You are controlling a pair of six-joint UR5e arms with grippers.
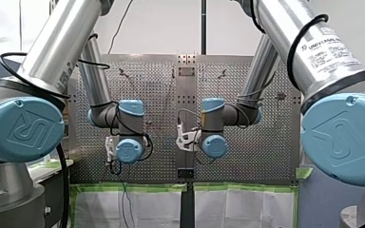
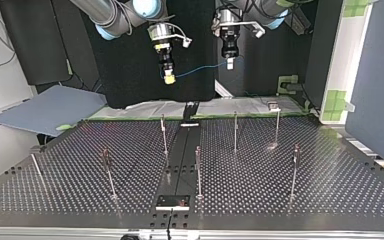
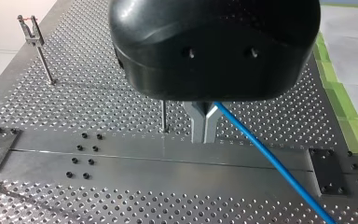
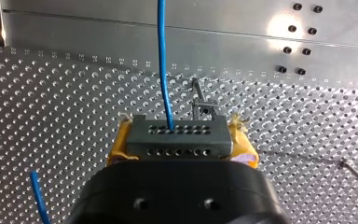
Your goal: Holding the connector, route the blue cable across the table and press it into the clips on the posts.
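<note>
One blue cable (image 2: 200,71) hangs in a slack line btwn both grippers, well above the perforated table (image 2: 305,190). Its dark connector (image 4: 177,136) sits clamped btwn the yellow pads (image 4: 116,149) of my right gripper (image 4: 177,147), w/ the cable leaving one of its holes. My left gripper (image 3: 204,122) is closed, metal fingers (image 3: 198,125) pinching the cable further along. Below stand posts (image 2: 235,131) w/ clips (image 3: 30,29), apart from the cable.
</note>
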